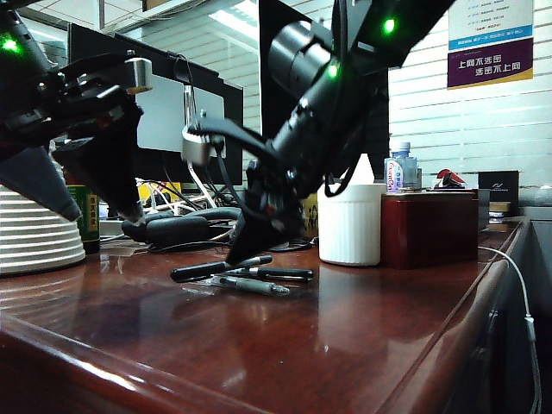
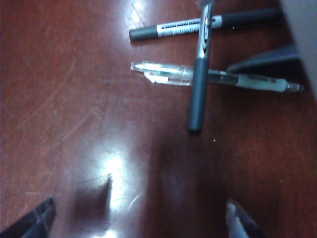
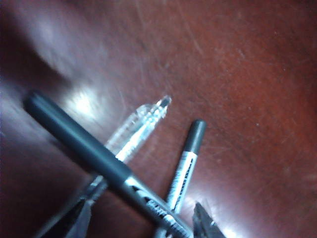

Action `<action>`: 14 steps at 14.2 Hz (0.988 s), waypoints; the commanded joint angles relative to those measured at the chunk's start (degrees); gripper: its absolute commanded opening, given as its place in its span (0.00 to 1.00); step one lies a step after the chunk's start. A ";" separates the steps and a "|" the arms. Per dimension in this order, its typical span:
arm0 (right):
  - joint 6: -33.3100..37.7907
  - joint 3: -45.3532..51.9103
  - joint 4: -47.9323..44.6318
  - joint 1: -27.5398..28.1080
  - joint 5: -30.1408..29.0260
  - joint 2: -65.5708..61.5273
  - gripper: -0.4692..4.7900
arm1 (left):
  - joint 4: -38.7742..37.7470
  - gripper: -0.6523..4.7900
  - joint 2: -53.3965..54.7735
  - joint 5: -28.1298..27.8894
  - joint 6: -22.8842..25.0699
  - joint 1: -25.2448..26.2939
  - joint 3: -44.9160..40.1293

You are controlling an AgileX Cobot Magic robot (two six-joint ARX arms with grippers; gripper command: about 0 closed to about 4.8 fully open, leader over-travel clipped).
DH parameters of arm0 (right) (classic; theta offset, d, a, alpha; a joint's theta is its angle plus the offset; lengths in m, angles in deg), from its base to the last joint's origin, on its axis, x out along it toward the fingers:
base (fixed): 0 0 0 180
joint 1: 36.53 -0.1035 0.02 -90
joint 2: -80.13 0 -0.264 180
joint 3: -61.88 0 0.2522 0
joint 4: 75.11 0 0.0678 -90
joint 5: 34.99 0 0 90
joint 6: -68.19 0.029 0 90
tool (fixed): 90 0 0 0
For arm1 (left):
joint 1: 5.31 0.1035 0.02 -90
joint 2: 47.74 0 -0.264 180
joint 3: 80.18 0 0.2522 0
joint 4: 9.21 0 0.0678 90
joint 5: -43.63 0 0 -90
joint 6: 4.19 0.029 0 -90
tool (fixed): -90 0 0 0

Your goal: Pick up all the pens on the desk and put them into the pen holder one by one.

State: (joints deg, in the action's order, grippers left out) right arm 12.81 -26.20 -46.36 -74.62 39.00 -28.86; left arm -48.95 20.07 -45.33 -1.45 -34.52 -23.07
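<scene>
Three pens lying together in a loose pile near the middle of the glossy reddish-brown table (image 1: 362, 345), none of them lifted off the wood. Thick dark marker (image 1: 220, 268) resting across the clear-barrelled pen (image 1: 250, 285), its one end propped a little higher. Thin black pen with a printed white band (image 1: 276, 273) just behind them, on the side nearer the white ribbed pen holder (image 1: 349, 222). Pen holder upright on the table, near the pile, touching or just beside a dark red box (image 1: 429, 228). Small water bottle (image 1: 399, 167) visible behind the box. Stack of white ribbed dishes (image 1: 39, 228) at the far left, with a tangle of dark cables (image 1: 177, 226) behind the pens.

Right claw (image 1: 244, 250) down low right over the pile, fingers apart; in the right wrist view (image 3: 143, 225) the two fingertips straddle the marker (image 3: 94, 158), with the clear pen (image 3: 136, 130) and the thin pen (image 3: 185, 168) beneath and beside it. Contact with the marker cannot be told for sure; nothing clamped.

Left claw (image 1: 95, 86) held high above the table at the left, fingers wide apart and holding nothing. From its wrist view (image 2: 141, 220), all three pens well ahead of the fingertips: marker (image 2: 200, 74) crossing the clear pen (image 2: 218, 78), thin pen (image 2: 203, 24) beyond.
</scene>
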 commanded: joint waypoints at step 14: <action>-5.60 -0.22 -7.82 -0.13 1.09 -5.18 0.09 | -2.69 1.00 -0.17 -3.74 -0.20 -0.09 0.28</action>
State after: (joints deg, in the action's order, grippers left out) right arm 6.65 -26.38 -54.01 -74.66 39.46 -34.19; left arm -52.01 20.07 -48.63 -1.45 -34.52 -23.04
